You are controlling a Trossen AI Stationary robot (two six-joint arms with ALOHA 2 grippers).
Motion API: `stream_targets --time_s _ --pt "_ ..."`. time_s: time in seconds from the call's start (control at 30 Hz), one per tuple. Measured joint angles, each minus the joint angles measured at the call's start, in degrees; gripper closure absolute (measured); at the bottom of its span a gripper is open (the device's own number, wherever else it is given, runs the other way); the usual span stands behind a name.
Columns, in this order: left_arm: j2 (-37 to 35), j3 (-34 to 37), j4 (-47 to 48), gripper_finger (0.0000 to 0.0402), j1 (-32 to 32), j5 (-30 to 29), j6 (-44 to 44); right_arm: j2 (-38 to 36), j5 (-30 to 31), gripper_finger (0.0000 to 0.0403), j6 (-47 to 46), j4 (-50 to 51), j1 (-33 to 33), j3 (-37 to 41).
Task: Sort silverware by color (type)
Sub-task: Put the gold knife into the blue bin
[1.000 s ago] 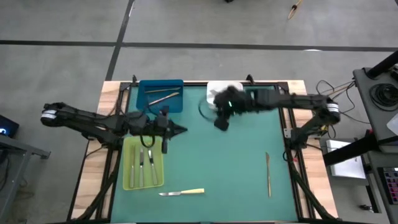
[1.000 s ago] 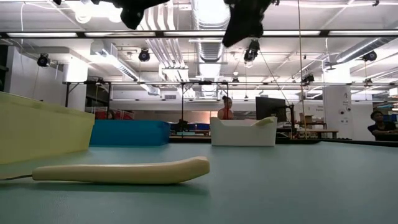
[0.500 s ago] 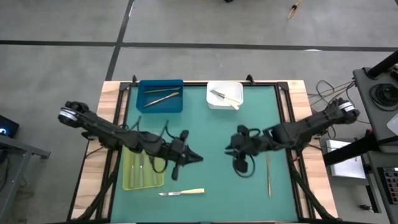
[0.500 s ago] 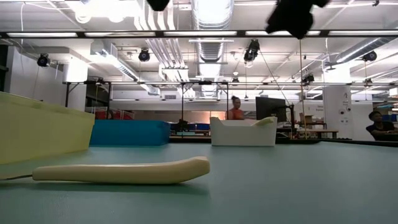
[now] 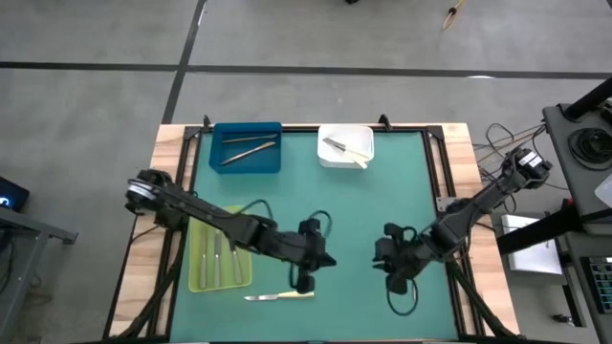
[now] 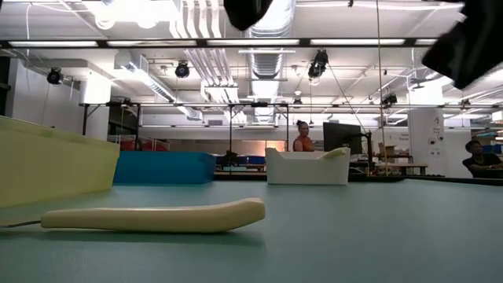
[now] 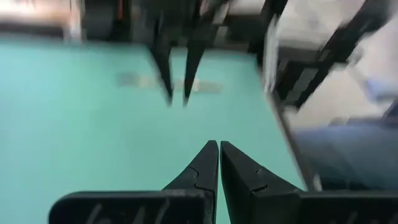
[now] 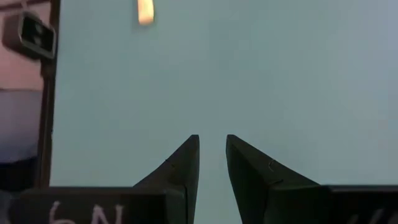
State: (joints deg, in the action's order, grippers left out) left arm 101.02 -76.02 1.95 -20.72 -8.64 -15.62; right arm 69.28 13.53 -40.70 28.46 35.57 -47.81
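A knife with a pale yellow handle point(image 5: 279, 296) lies flat on the green mat near the table's front edge; it fills the foreground of the low view point(image 6: 153, 216). My left gripper point(image 5: 328, 260) hangs shut just beyond the knife's handle end, holding nothing point(image 7: 219, 144). My right gripper point(image 5: 382, 254) hovers a little to its right with a narrow gap between the fingertips point(image 8: 211, 140) and only bare mat below. More silverware lies in the blue tray point(image 5: 247, 146), the white tray point(image 5: 345, 146) and the yellow-green tray point(image 5: 218, 260).
The blue and white trays stand at the far edge, and the yellow-green tray at the near left lies partly under my left arm. The two grippers point at each other across a small gap mid-table. People stand in the room behind the table.
My left gripper has swept from beside the yellow-green tray toward the table's right and near edge, staying shut. My right gripper has come from over the white tray toward the near edge and down, ending right of the left gripper.
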Motion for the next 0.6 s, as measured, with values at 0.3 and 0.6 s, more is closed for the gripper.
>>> stream_targets --time_s 0.3,0.6 --pt "12.7 -16.4 30.9 0.0402 -1.7 0.1 -12.2 0.1 0.0 0.0334 -4.3 0.0 5.4 4.8" --pt "26.6 -35.8 59.7 0.0402 -6.9 0.7 -14.6 0.1 7.0 0.0328 -1.9 -0.5 7.9 5.1"
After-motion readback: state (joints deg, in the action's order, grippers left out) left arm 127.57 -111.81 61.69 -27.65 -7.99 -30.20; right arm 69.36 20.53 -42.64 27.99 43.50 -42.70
